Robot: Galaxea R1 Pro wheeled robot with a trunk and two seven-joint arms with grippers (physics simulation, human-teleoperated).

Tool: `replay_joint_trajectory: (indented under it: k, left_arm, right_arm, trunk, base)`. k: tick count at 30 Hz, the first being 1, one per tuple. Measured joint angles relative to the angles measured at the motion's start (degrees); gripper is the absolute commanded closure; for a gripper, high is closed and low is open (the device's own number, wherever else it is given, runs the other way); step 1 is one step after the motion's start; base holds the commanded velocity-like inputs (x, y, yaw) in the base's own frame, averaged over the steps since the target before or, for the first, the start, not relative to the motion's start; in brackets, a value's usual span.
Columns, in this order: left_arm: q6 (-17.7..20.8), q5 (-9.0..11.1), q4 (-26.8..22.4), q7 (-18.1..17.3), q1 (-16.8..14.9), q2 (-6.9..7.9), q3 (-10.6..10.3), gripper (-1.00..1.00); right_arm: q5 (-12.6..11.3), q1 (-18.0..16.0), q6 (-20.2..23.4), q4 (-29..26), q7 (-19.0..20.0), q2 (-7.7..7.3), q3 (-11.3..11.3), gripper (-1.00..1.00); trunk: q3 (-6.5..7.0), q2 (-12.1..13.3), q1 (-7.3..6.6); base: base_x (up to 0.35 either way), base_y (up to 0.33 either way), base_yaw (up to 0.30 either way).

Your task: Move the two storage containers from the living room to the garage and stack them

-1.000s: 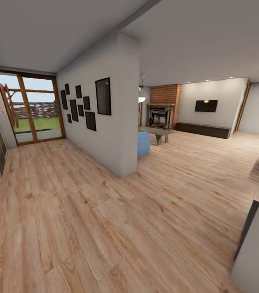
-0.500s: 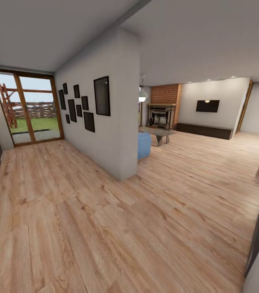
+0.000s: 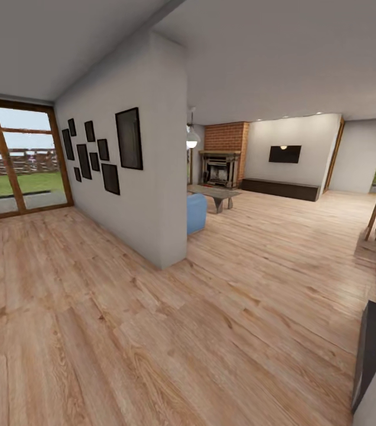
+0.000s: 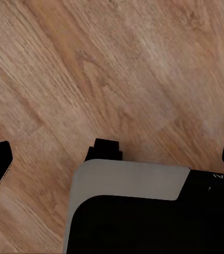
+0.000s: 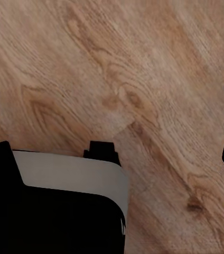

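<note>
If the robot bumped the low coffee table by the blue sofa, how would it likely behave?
The coffee table sits low with a wide top on splayed legs, so it would probably slide rather than tip. The wood floor looks smooth, so it may skid easily. Its thick top hints at some weight, though it is too far to tell.

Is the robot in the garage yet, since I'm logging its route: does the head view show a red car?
No, it shows light wood plank flooring, a brick fireplace and a wall-mounted TV.
</note>
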Motion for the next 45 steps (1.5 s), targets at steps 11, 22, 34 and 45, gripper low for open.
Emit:
replay_joint_trajectory:
  k: [11,22,34,45]
  left_arm:
    - [-0.02,0.03,0.0,0.0,0.0,0.0,0.0,-1.0]
    - [-0.02,0.03,0.0,0.0,0.0,0.0,0.0,-1.0]
    - [-0.01,-0.01,0.0,0.0,0.0,0.0,0.0,-1.0]
    - [-0.01,0.01,-0.01,0.0,0.01,0.01,0.0,-1.0]
  right_arm:
    - [0.07,0.0,0.0,0.0,0.0,0.0,0.0,-1.0]
    - [0.09,0.0,0.0,0.0,0.0,0.0,0.0,-1.0]
    - [0.08,0.0,0.0,0.0,0.0,0.0,0.0,-1.0]
    - [0.03,-0.01,0.02,0.0,0.0,0.0,0.0,-1.0]
  trunk:
    - [0.0,0.0,0.0]
    - [0.0,0.0,0.0]
    - [0.0,0.0,0.0]
    - [0.0,0.0,0.0]
  base:
    - [0.321,0.0,-0.245]
    - [0.321,0.0,-0.245]
    - [0.321,0.0,-0.245]
    - [0.321,0.0,-0.116]
